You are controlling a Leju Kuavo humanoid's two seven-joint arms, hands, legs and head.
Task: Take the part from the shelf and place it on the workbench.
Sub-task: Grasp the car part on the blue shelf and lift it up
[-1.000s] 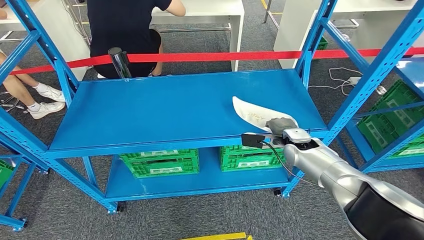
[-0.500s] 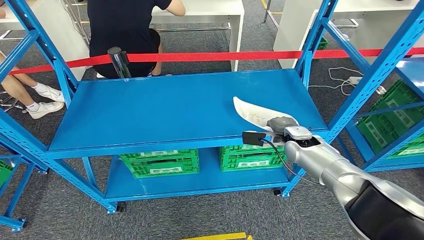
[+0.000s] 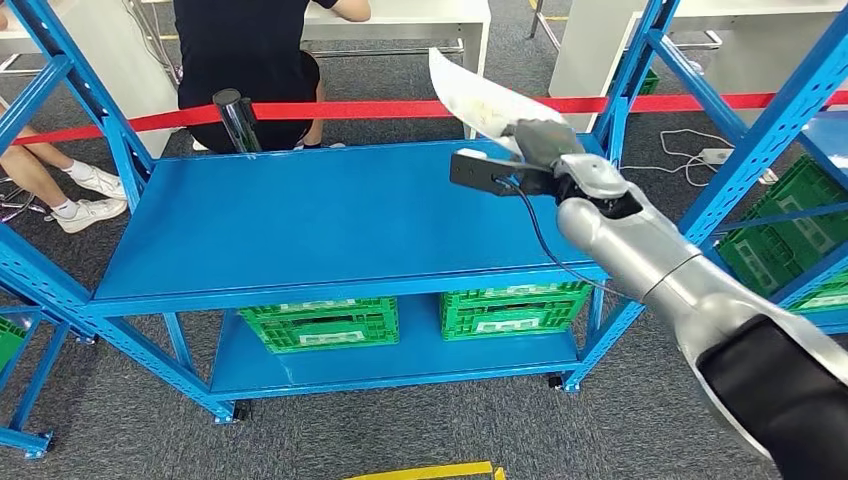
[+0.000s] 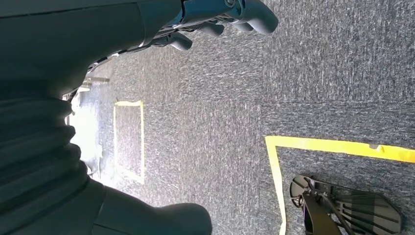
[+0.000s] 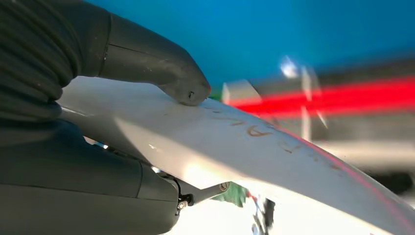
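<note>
The right hand [image 3: 540, 140] grips the white curved part [image 3: 480, 98] at one end, raised above the blue shelf [image 3: 330, 215] in the upper centre of the head view; the long unsupported end risks pivoting or slipping during transfer.

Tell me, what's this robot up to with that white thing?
The right robot hand holds a curved white part up in the air above the blue shelf, clear of its surface. The left robot hand hangs by the carpeted floor, holding nothing. It hasn't reached any workbench yet.
</note>
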